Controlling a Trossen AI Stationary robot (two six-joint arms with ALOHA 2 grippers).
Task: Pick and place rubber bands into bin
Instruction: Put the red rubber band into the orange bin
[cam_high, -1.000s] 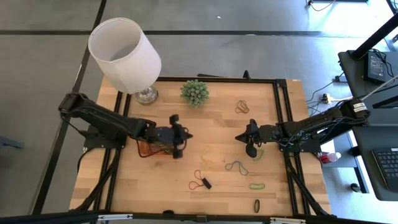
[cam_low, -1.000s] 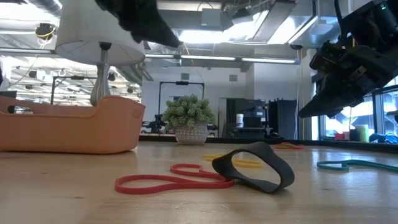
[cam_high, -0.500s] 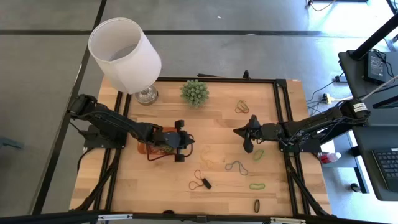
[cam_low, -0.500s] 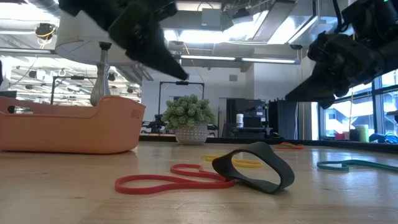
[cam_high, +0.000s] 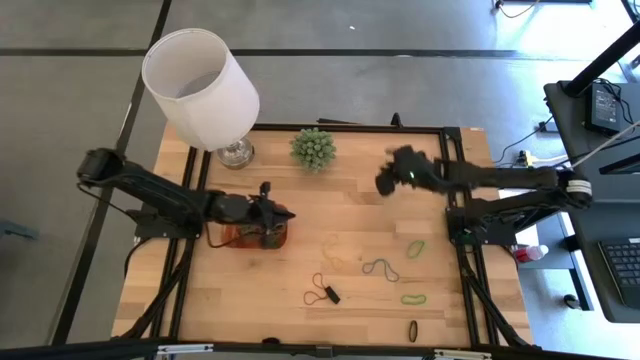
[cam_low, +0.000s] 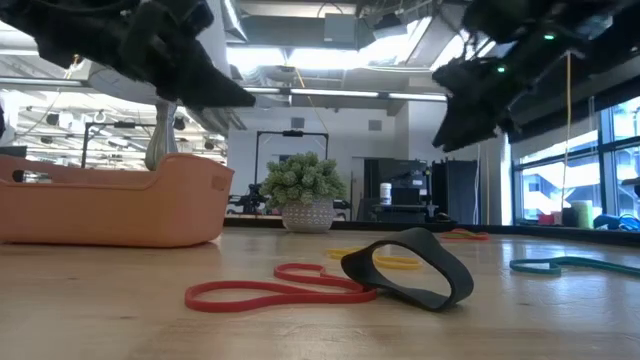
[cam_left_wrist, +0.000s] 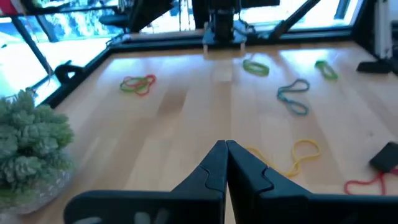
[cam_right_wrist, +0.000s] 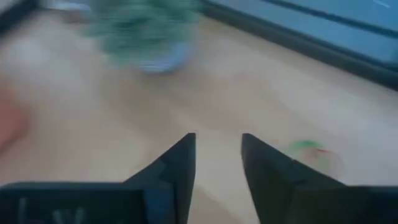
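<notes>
The orange bin (cam_high: 232, 238) (cam_low: 110, 205) stands left of the table's middle. My left gripper (cam_high: 283, 213) (cam_left_wrist: 226, 148) hovers shut over its right end, with nothing between the fingers. Rubber bands lie loose on the wood: a yellow one (cam_high: 330, 245) (cam_left_wrist: 301, 155), a blue-grey one (cam_high: 380, 268) (cam_left_wrist: 293, 96), two green ones (cam_high: 415, 247) (cam_high: 413, 298), a red one (cam_high: 320, 290) (cam_low: 270, 290) and a black one (cam_high: 412, 330). My right gripper (cam_high: 384, 181) (cam_right_wrist: 217, 152) is open in the air at the far right, above a red-green bunch (cam_left_wrist: 138, 84) (cam_right_wrist: 308, 149).
A white lamp (cam_high: 200, 85) stands at the far left corner, with a spiky green plant (cam_high: 313, 148) (cam_low: 305, 190) beside it. A wide black band (cam_low: 410, 265) stands on edge next to the red one. Bare wood lies between the bin and the bands.
My right gripper has risen higher from near the green band and swung toward the far edge, turning as it went; the green band stays on the wood. My left gripper has drawn back toward the left edge and sunk lower over the bin.
</notes>
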